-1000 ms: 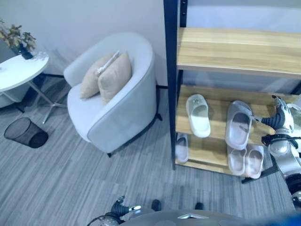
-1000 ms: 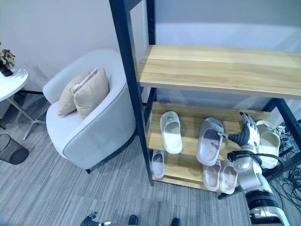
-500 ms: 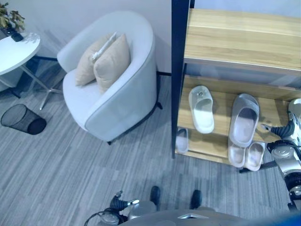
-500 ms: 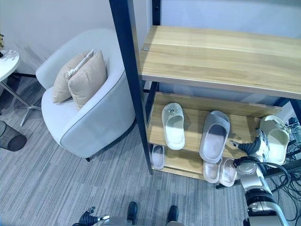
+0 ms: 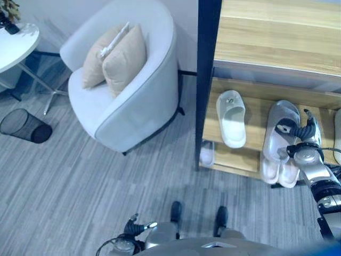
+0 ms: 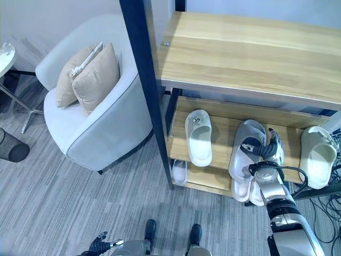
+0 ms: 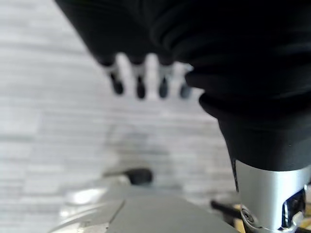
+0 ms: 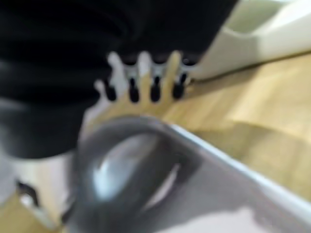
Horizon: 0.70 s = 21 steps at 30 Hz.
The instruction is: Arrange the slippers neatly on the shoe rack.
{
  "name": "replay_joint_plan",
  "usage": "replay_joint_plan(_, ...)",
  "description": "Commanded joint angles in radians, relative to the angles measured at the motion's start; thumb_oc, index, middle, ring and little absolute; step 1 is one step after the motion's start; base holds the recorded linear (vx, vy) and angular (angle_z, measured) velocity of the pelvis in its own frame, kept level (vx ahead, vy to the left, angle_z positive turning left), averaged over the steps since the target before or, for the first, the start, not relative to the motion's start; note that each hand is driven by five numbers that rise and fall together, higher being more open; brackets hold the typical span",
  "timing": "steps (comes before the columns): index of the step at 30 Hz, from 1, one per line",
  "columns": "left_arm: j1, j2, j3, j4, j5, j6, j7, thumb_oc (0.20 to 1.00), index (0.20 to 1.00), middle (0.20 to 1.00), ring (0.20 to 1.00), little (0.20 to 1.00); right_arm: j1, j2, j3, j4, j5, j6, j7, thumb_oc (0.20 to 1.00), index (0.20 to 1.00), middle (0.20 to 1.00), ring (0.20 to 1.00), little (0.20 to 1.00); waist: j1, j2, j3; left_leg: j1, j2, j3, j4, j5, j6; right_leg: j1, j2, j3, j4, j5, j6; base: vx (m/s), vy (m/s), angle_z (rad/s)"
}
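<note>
Right robot hand (image 6: 268, 151), fingers straight and spread, moves in over grey slipper (image 6: 244, 150) on shoe rack (image 6: 224, 140). Risk: a nudge tips it off the shelf edge just below.

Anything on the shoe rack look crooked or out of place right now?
Yes. On the middle shelf, the grey slipper lies slanted with its heel overhanging the front edge, at the right hand. The two white slippers sit far apart, not paired.
</note>
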Motion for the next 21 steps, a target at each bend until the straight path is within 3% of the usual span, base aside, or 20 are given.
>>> replay_joint_plan(1, -0.053, -0.047, -0.033, 0.046, -0.016, -0.018, 0.012, 1.000, 1.000, 1.000, 1.000, 1.000, -0.092, -0.069, -0.013, 0.032, -0.012, -0.019, -0.037, 1.000, 1.000, 1.000, 1.000, 1.000, 0.030, -0.015, -0.012, -0.059, -0.038, -0.051, 0.004, -0.074, -0.008, 0.027, 0.006, -0.042, 0.005, -0.081, 0.029, 0.00, 0.000, 0.00)
replay_joint_plan(17, -0.073, -0.040, -0.061, 0.040, -0.045, -0.024, 0.009, 1.000, 1.000, 1.000, 1.000, 1.000, -0.287, -0.104, 0.115, 0.259, -0.009, 0.005, 0.017, 1.000, 1.000, 1.000, 1.000, 1.000, 0.048, -0.013, 0.011, -0.092, -0.040, -0.059, 0.004, -0.063, -0.013, 0.004, 0.001, -0.052, 0.005, -0.077, 0.031, 0.00, 0.000, 0.00)
replay_joint_plan(18, -0.075, -0.037, -0.057, 0.044, -0.048, -0.023, 0.008, 1.000, 1.000, 1.000, 1.000, 1.000, -0.302, -0.097, 0.133, 0.284, -0.005, 0.007, 0.030, 0.912, 0.912, 0.912, 0.912, 0.912, 0.049, -0.014, 0.012, -0.091, -0.040, -0.059, 0.004, -0.063, -0.014, 0.006, 0.002, -0.054, 0.005, -0.078, 0.030, 0.00, 0.000, 0.00)
replay_joint_plan(19, -0.075, -0.037, -0.057, 0.044, -0.048, -0.023, 0.008, 1.000, 1.000, 1.000, 1.000, 1.000, -0.303, -0.097, 0.133, 0.285, -0.004, 0.006, 0.030, 0.915, 0.915, 0.915, 0.915, 0.915, 0.049, -0.014, 0.013, -0.091, -0.040, -0.059, 0.004, -0.063, -0.014, 0.006, 0.002, -0.054, 0.005, -0.078, 0.030, 0.00, 0.000, 0.00)
replay_joint_plan(21, -0.077, -0.035, -0.055, 0.043, -0.049, -0.022, 0.008, 1.000, 1.000, 1.000, 1.000, 1.000, -0.305, -0.089, 0.147, 0.299, -0.005, 0.006, 0.042, 0.824, 0.824, 0.824, 0.824, 0.824, 0.049, -0.015, 0.012, -0.090, -0.039, -0.060, 0.004, -0.064, -0.014, 0.010, 0.003, -0.054, 0.005, -0.080, 0.029, 0.00, 0.000, 0.00)
